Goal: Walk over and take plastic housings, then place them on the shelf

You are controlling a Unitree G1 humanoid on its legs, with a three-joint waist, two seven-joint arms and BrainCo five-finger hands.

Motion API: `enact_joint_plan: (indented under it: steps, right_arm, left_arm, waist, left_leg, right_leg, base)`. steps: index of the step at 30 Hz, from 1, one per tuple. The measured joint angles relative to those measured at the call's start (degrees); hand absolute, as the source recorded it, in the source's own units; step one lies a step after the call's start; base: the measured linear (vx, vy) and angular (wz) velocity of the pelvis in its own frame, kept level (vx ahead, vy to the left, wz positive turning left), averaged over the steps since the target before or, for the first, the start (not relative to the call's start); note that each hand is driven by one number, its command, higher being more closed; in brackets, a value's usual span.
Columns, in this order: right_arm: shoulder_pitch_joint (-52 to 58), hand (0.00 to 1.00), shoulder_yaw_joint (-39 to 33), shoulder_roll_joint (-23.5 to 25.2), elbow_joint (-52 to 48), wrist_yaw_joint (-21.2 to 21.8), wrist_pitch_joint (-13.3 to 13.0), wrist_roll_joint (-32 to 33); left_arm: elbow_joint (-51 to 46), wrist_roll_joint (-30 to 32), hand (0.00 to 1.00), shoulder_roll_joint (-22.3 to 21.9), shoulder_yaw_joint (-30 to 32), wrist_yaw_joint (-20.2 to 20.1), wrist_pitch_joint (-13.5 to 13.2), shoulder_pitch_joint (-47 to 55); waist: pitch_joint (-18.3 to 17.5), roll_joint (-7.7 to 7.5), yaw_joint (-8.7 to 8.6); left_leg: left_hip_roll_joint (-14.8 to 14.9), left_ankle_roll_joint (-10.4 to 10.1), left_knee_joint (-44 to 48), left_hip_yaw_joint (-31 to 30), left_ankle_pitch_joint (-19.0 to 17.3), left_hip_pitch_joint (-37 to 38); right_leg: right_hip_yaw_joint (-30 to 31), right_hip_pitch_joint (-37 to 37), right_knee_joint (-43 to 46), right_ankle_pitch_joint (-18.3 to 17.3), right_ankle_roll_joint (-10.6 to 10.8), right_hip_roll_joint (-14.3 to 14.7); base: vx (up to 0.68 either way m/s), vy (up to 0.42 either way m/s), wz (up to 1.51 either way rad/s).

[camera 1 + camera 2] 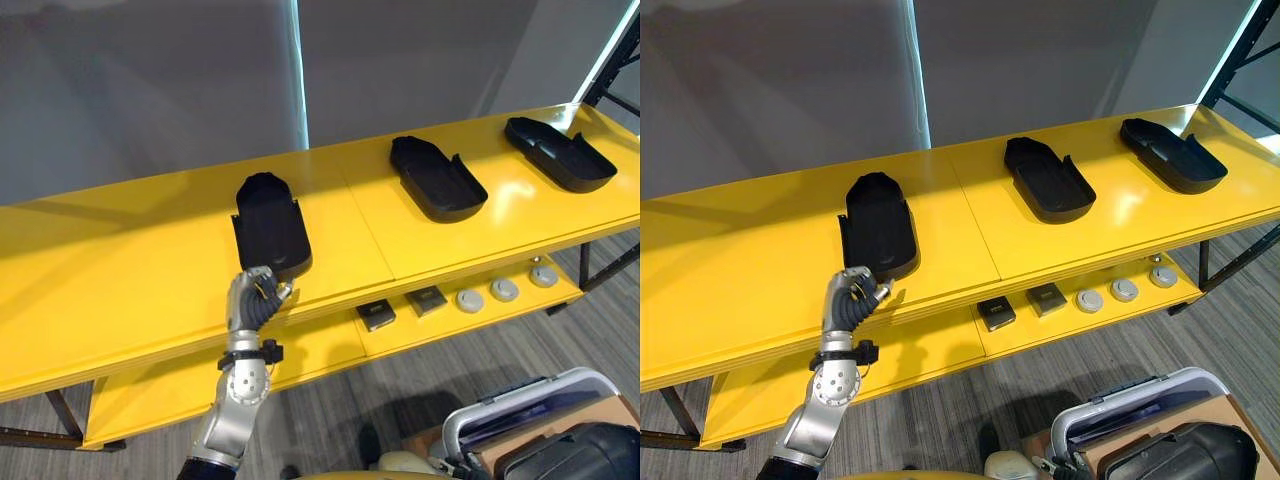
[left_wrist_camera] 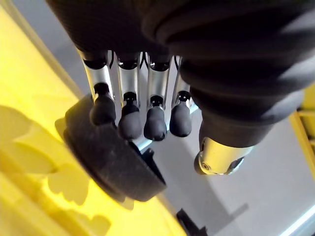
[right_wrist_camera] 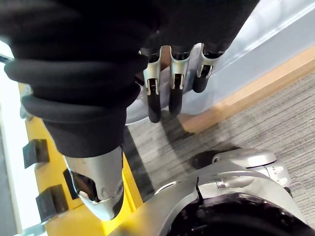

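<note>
**Left hand at the near end of housing 1, on the top shelf**

3 black plastic housings sit on the glossy yellow shelf top (image 1: 130, 270), all shallow moulded shells with matte walls, 1 rounded end and 1 squarer end.

The left black plastic housing (image 1: 270, 225) lies near the front edge, hollow side up. The middle black housing (image 1: 437, 178) and the right black housing (image 1: 560, 152) are well apart from it along the same board.

The left hand (image 1: 258, 295) is at the near end of the left housing. In the left wrist view its fingers (image 2: 130, 120) run in a straight row with the dark tips in front of the housing's rounded rim. The thumb is off to the side and clear of it, so the hand is near the housing, not holding it.

The right hand (image 3: 175, 96) hangs over grey ribbed carpet with its fingers loose and holding nothing.

On the lower yellow shelf (image 1: 320, 345) there are 2 small dark square blocks (image 1: 376, 315) and beside them 3 pale grey round discs (image 1: 504, 290) in a row. Any print on the blocks is too small to read.
</note>
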Motion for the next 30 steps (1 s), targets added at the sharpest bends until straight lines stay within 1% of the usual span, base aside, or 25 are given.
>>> enact_joint_plan:
  steps: [4,10,12,14,19,20,21,23,27,30]
  right_arm:
    - [-0.5,0.0,0.0,0.0,0.9,-0.1,0.2,0.0]
    - [-0.8,0.0,1.0,-0.3,0.8,-0.2,0.2,0.0]
    - [-1.0,0.0,1.1,-0.4,0.8,-0.2,0.2,0.0]
    - [-1.4,0.0,1.1,-0.4,0.6,-0.1,0.2,0.0]
    - [-1.6,0.0,1.1,-0.6,0.5,0.0,0.2,-0.1]
    - [-1.7,0.0,1.1,-0.6,0.2,0.1,0.2,-0.1]
    - [-1.7,0.0,1.1,-0.6,-0.4,0.1,0.2,-0.1]
    - [-1.7,0.0,1.0,-0.6,-0.9,0.1,0.2,-0.1]
    - [-1.7,0.0,1.0,-0.6,-0.9,0.1,0.2,-0.2]
    - [-1.7,0.0,0.9,-0.6,-0.9,0.1,0.2,-0.2]
  left_arm:
    - [3.6,0.0,1.0,0.0,-1.0,-0.9,0.2,-2.9]
    - [7.7,0.2,1.0,0.1,-1.3,-0.9,2.2,-9.0]
    - [8.7,1.3,1.0,0.2,-1.0,-0.8,2.8,-10.7]
    - [10.2,2.3,1.0,0.7,-0.6,-0.8,3.3,-12.7]
    - [13.5,2.4,1.0,1.6,0.6,-0.8,4.8,-17.1]
    - [14.2,2.4,1.0,2.0,0.7,-0.8,5.0,-17.6]
    - [15.1,2.4,1.0,2.1,0.9,-0.9,5.1,-18.1]
    - [16.7,2.4,1.0,2.0,1.6,-1.0,5.2,-19.1]
    - [18.9,2.4,1.0,2.1,2.6,-1.1,6.4,-20.9]
    - [19.0,2.4,1.0,2.0,2.7,-1.1,6.4,-20.9]
  waist:
    - [-0.2,-0.3,-0.04]
    - [-0.2,-0.28,-0.43]
    - [-0.2,-0.27,-0.74]
    - [-0.1,-0.2,-1.59]
    - [0.0,0.08,-1.86]
    - [0.1,0.24,-2.23]
    - [0.2,0.39,-3.15]
    - [0.4,0.66,-3.24]
    - [0.5,0.71,-3.34]
    - [0.5,0.73,-3.41]
  left_leg:
    - [0.0,0.0,0.2,0.0,0.0,0.0]
    - [0.0,0.0,0.2,0.2,0.0,0.0]
    - [0.0,0.0,0.3,0.5,0.0,0.0]
    - [0.1,0.0,0.3,1.6,-0.1,0.1]
    - [0.1,-0.3,0.2,3.1,-0.4,-0.4]
    - [0.2,-0.3,0.2,3.1,-0.4,-0.4]
    - [0.2,-0.3,0.2,3.1,-0.4,-0.4]
    - [0.2,-0.3,0.2,3.3,-0.4,-0.4]
    - [0.4,-0.2,0.1,3.3,-0.3,-0.5]
    - [0.5,0.0,0.1,3.3,-0.1,-0.5]
  right_leg:
    - [-0.2,0.1,0.0,0.0,-0.1,0.0]
    - [-0.1,0.1,-0.1,0.1,-0.2,0.0]
    - [0.3,-0.1,-0.2,0.3,-0.3,0.0]
    - [1.1,-0.3,-0.3,0.4,-0.4,0.1]
    - [2.6,-1.7,-0.3,0.7,-0.4,0.4]
    - [2.6,-1.7,-0.3,0.7,-0.4,0.4]
    - [2.6,-1.7,-0.2,0.7,-0.3,0.4]
    - [2.7,-1.8,-0.2,0.7,-0.3,0.5]
    - [2.8,-1.9,-0.1,0.8,-0.5,0.7]
    - [2.8,-1.9,0.0,0.8,-0.6,0.7]
  base:
    - [0.02,0.007,0.02]
    - [-0.01,0.001,-0.01]
    - [-0.04,0.005,-0.09]
    - [-0.05,0.009,-0.13]
    - [-0.04,0.001,-0.18]
    - [-0.02,-0.002,-0.08]
    - [0.0,0.0,0.0]
    - [0.0,0.001,-0.02]
    - [0.0,0.0,-0.01]
    - [0.0,0.0,0.0]
